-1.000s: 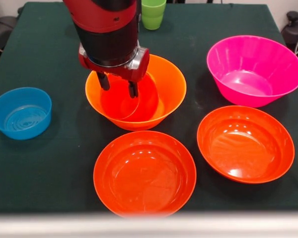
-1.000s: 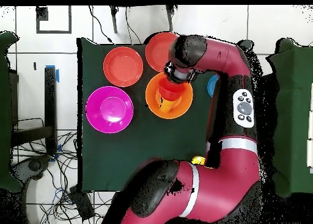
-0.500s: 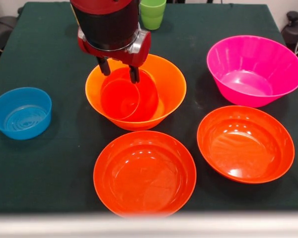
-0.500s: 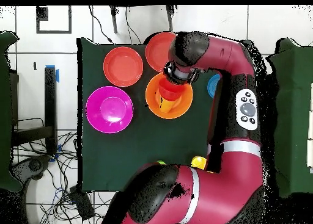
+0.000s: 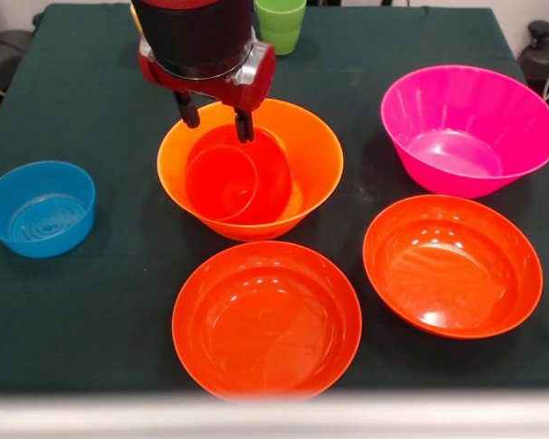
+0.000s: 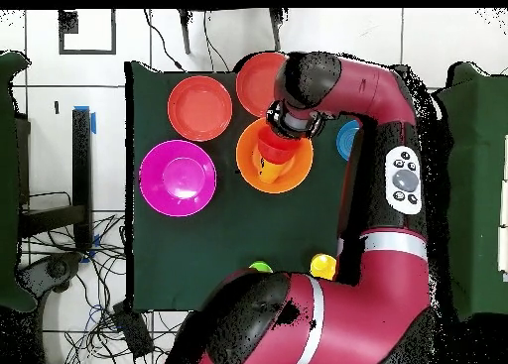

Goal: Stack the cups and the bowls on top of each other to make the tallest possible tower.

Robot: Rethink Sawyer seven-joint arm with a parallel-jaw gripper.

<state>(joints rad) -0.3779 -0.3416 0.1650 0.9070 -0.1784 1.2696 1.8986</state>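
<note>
Gripper point(image 5: 217, 117) of the red and black arm: two dark fingers spread apart and empty, hanging just above the large glossy orange plastic bowl point(image 5: 311, 165), touching nothing.

Dark green cloth-covered table point(image 5: 101, 302): carries all the vessels.

Large glossy magenta-pink plastic bowl point(image 5: 467, 128): upright and empty, at the right of the front view, well apart from the orange one.

Large orange bowl: upright near the table's middle. Inside it lies the small glossy red-orange plastic bowl point(image 5: 233, 178), tipped so that its mouth faces the camera, its rim leaning on the inner wall. These two form the only stack in sight.

Two wide, shallow, glossy red-orange plastic bowls: one point(image 5: 266, 318) at the near edge just in front of the orange bowl, the other point(image 5: 452, 265) to its right, below the magenta bowl. Both upright, empty, apart from each other.

Small glossy blue plastic bowl point(image 5: 38, 207): upright and alone at the left of the front view.

Small green plastic tumbler point(image 5: 282, 25): upright at the far edge, beside the arm.

In the overhead view a yellow round object point(image 6: 322, 265) and a green one point(image 6: 260, 267) show near the robot's base; they may be cups, but the arm hides most of them.
</note>
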